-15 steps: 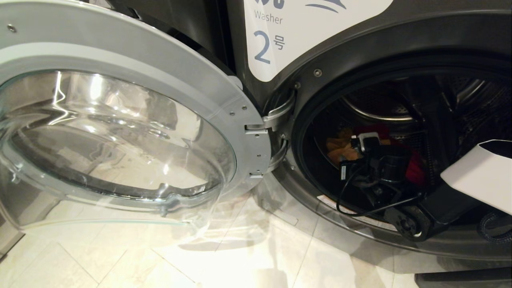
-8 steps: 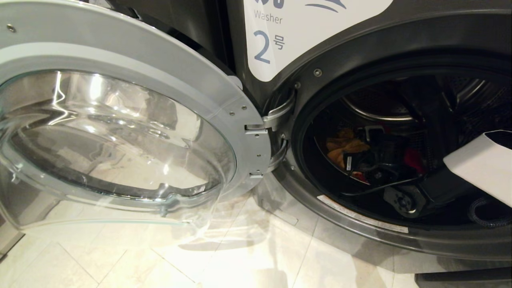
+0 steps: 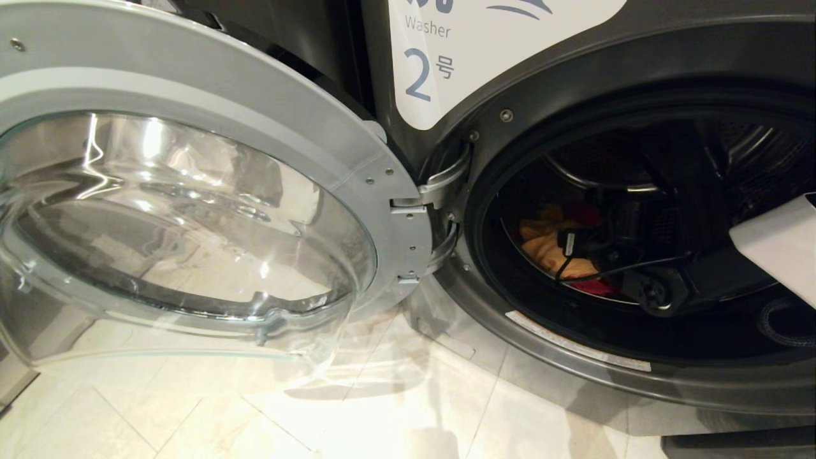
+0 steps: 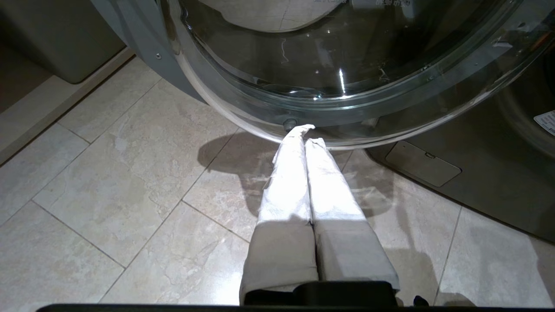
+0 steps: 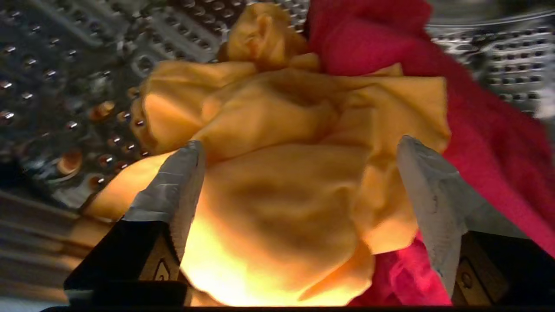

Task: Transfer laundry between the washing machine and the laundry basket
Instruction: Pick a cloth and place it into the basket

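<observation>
Washing machine [image 3: 574,70]: dark grey front-loader with a white label reading "Washer 2". Its round door [image 3: 210,146], chrome-rimmed with a bulging glass bowl, stands swung fully open to your left on its hinge [image 3: 440,185]. The floor [image 3: 191,421] beneath it is pale stone tile.

Laundry: you will find it inside the perforated steel drum [image 5: 65,65], low and toward the left of the opening. Two pieces are visible.
- Mustard-orange garment [image 5: 282,143]: thin, soft cloth, crumpled into loose folds with a knotted lump at its far end. It lies on top of the red one.
- Red-pink garment [image 5: 485,130]: thicker, fuzzy cloth, bunched beside and beneath the orange piece. In the head view only slivers show above and below the orange cloth.

Right gripper [image 5: 299,173]: inside the drum, its jaws spread wide. The two taped fingers [image 5: 173,190] straddle the mustard-orange garment, one on either flank; you cannot tell whether the tips touch the cloth. Nothing is clamped.

Left gripper [image 4: 305,138]: parked outside the machine, low over the tiles, just below the open door's rim. Its white-wrapped fingers are pressed together with nothing between them.
</observation>
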Robot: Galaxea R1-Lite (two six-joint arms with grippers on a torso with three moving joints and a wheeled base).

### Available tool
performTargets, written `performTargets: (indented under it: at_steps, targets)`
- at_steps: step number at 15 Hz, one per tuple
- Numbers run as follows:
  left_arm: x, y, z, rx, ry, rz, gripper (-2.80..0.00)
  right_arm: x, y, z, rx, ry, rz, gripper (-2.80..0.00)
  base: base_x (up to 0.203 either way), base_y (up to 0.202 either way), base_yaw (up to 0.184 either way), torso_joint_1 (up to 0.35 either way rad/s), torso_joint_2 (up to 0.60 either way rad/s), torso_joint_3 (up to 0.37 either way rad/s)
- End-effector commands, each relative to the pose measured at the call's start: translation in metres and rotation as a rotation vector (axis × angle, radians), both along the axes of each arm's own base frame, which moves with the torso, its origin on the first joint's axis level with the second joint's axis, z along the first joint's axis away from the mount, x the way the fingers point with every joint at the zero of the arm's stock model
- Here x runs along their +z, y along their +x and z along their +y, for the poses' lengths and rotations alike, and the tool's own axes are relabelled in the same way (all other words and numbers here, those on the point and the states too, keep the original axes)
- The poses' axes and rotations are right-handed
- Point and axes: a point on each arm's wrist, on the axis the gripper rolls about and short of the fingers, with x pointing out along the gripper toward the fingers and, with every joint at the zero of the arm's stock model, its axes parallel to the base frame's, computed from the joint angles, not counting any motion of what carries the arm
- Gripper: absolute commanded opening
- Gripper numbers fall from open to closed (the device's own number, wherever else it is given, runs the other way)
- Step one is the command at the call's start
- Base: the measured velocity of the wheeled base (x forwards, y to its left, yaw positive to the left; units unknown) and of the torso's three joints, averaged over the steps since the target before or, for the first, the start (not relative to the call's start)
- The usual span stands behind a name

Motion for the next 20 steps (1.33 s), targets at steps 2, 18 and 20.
performTargets:
  at_steps: [2,18,20]
  targets:
    - [-0.011,0.003,0.000,0.000,-0.001,0.040,-2.80,0.004,-0.004,-0.002,-0.041,-0.006,-0.009,0.00,0.000,0.000,0.000,0.000,0.00,0.000]
    - [-0.011,0.003,0.000,0.000,-0.001,0.040,-2.80,-0.023,-0.020,0.010,-0.149,0.144,0.245,0.00,0.000,0.000,0.000,0.000,0.00,0.000]
    - [-0.011,0.003,0.000,0.002,0.000,0.040,-2.80,-0.029,-0.023,0.027,-0.118,0.135,0.256,0.00,0.000,0.000,0.000,0.000,0.00,0.000]
